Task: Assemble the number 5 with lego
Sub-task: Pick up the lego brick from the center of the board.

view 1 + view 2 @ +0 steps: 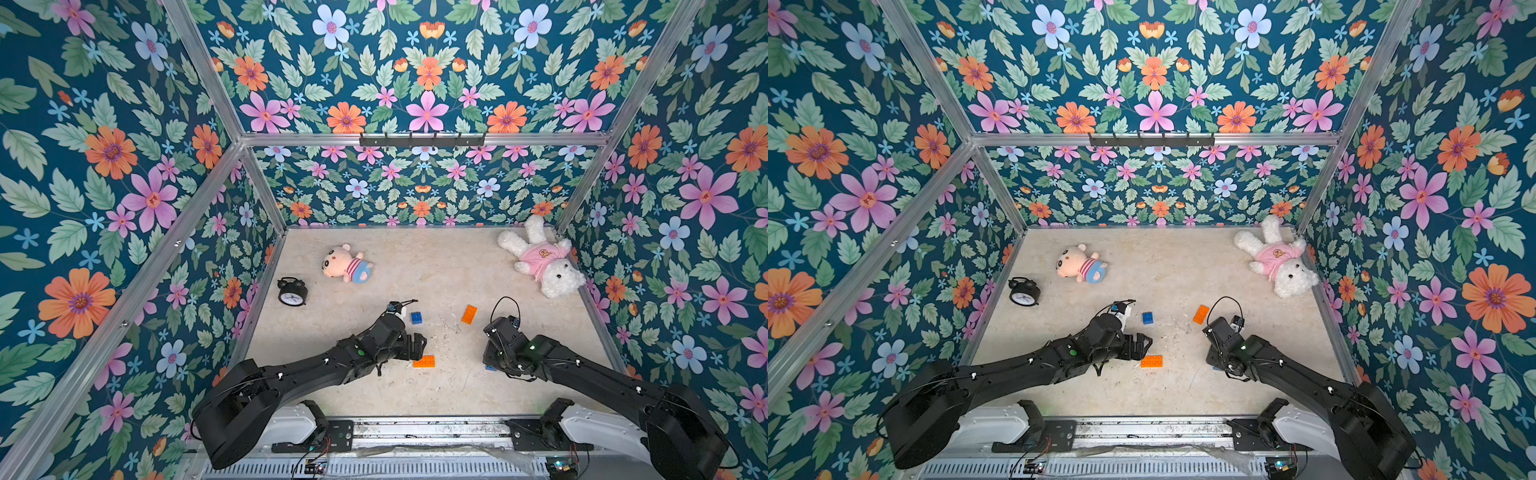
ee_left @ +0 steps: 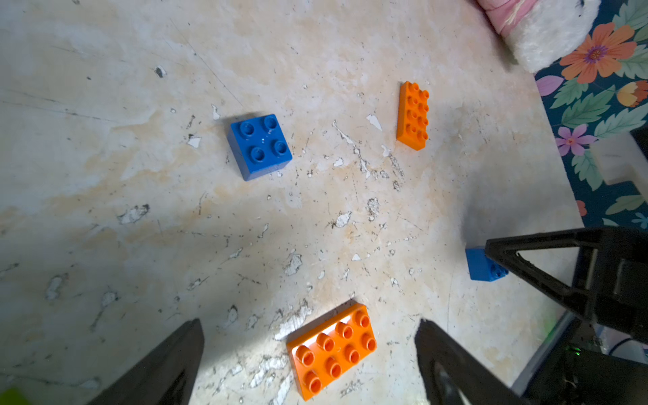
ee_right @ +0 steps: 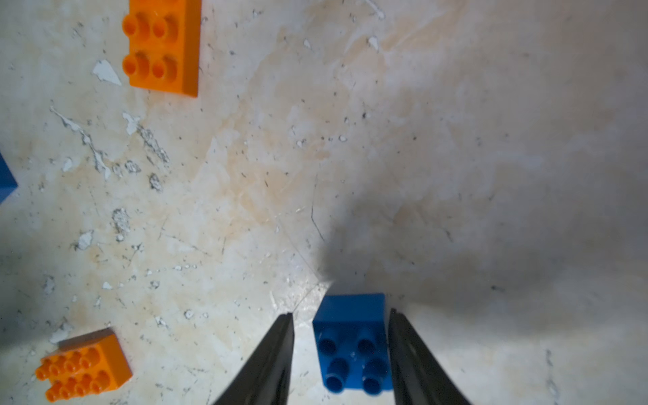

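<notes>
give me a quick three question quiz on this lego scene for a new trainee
1. True or false: the right gripper has its jaws either side of a blue brick.
2. In the left wrist view, what lies between the fingers of the left gripper? A) a spoon B) an orange brick C) a cup
3. How many orange bricks lie on the table?
Key: 1 true; 2 B; 3 two.

Nothing legible shows; the alarm clock [image 1: 292,293] dial is too small.
</notes>
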Robot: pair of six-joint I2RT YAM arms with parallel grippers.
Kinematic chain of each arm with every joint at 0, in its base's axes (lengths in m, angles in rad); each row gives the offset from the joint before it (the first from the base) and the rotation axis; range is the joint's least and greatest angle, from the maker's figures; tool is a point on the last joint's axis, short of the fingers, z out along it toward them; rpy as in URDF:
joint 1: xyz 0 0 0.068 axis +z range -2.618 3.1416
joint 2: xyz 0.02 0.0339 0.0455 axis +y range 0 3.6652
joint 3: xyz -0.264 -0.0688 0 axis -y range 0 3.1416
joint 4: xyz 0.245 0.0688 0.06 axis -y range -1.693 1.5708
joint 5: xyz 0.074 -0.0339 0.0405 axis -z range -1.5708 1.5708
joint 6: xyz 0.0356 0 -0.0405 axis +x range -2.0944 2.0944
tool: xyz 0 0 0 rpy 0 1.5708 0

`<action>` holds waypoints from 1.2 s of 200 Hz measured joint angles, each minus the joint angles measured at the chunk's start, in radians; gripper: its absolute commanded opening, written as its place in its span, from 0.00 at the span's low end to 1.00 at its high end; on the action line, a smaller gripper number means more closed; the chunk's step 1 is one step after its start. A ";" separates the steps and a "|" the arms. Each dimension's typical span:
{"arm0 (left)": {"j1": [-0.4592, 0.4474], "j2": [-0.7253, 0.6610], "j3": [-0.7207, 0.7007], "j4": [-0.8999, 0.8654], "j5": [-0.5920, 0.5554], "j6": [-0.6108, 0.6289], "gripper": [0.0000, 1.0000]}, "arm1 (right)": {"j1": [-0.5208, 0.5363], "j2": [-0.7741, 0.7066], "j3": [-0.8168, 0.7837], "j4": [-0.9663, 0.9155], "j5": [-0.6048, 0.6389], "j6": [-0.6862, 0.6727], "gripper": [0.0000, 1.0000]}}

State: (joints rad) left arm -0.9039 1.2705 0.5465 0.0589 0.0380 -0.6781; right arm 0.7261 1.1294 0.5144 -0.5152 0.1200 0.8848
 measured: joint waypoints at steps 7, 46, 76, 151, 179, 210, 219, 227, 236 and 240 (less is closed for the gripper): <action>0.000 0.000 0.000 -0.001 -0.005 0.000 0.99 | 0.010 0.008 0.000 -0.007 0.001 0.000 0.47; 0.000 0.000 0.000 -0.007 -0.016 0.000 0.99 | 0.037 0.046 -0.003 -0.016 0.009 0.011 0.41; -0.001 -0.011 -0.002 -0.013 -0.029 0.000 0.99 | 0.042 0.045 0.008 -0.026 0.017 0.015 0.44; -0.001 -0.029 -0.014 -0.015 -0.043 -0.003 0.99 | 0.042 0.056 0.026 -0.039 0.046 0.019 0.39; -0.001 -0.030 -0.015 -0.015 -0.047 -0.003 0.99 | 0.042 0.063 0.035 -0.043 0.045 0.019 0.28; -0.001 -0.042 -0.018 -0.015 -0.066 -0.025 0.94 | 0.076 0.059 0.084 -0.050 0.044 0.019 0.23; 0.000 -0.054 -0.027 -0.010 -0.072 -0.030 0.91 | 0.105 0.064 0.110 -0.039 0.041 0.019 0.23; 0.000 -0.070 -0.042 0.000 -0.076 -0.037 0.92 | 0.134 0.078 0.136 -0.027 0.040 0.019 0.22; 0.000 -0.096 -0.061 0.004 -0.087 -0.053 0.94 | 0.167 0.108 0.170 -0.010 0.037 0.019 0.22; 0.000 -0.106 -0.070 0.005 -0.091 -0.056 0.95 | 0.180 0.123 0.184 -0.002 0.036 0.019 0.22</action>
State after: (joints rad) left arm -0.9035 1.1641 0.4767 0.0643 -0.0528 -0.7341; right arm 0.9066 1.2526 0.6983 -0.5175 0.1562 0.9039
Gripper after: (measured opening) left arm 0.923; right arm 0.312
